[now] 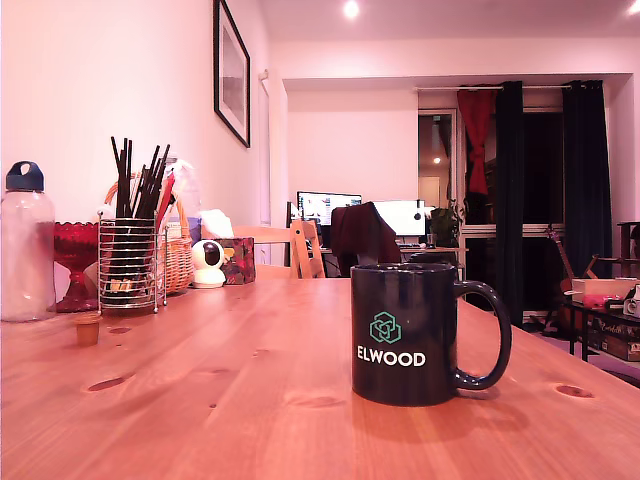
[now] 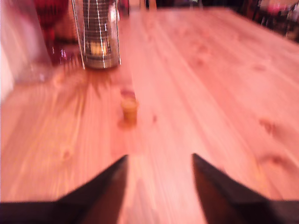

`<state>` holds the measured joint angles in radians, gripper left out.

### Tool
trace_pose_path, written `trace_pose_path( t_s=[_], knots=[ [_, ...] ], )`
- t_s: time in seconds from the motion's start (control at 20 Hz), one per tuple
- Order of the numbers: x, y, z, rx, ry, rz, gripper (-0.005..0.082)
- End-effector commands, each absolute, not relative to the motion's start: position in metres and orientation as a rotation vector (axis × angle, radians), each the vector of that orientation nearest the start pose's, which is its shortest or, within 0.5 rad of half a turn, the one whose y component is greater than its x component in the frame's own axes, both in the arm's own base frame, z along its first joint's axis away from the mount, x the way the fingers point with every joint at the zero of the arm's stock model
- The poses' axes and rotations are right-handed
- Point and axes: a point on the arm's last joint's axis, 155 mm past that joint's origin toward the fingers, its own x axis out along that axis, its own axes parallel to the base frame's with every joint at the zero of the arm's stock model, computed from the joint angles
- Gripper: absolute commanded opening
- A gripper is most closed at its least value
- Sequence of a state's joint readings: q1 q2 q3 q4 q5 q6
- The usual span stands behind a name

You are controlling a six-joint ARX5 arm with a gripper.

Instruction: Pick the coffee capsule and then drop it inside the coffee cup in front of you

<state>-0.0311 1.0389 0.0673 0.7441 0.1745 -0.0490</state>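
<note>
The coffee capsule [image 1: 88,328], a small tan pod, stands on the wooden table [image 1: 250,400] at the exterior view's left, in front of a wire holder. The wrist view shows the capsule [image 2: 129,109] blurred, some way ahead of my gripper [image 2: 159,161]. Its two dark fingertips [image 2: 117,170] are spread apart with bare wood between them, so it is open and holds nothing. The coffee cup [image 1: 405,332], a dark glossy mug with white "ELWOOD" lettering and its handle toward the exterior view's right, stands right of centre. My arm does not show in the exterior view.
A wire holder of dark sticks [image 1: 132,262] stands just behind the capsule, also seen as the holder [image 2: 99,35]. A clear bottle [image 1: 26,245], a red glass bowl [image 1: 76,250], a wicker basket [image 1: 178,260] and a small white camera [image 1: 208,265] line the exterior view's left.
</note>
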Motion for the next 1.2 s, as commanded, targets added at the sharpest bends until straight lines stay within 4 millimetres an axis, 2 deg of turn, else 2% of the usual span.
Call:
trace_pose_path(
  t_s=[0.0,0.45,1.15],
  knots=[
    [0.319,-0.041,0.1,-0.054,0.243,-0.199,0.0643],
    [0.336,-0.042,0.07,-0.044,0.257,-0.2,0.0643],
    [0.384,-0.045,0.053,-0.04,0.288,-0.209,0.0642]
  ],
)
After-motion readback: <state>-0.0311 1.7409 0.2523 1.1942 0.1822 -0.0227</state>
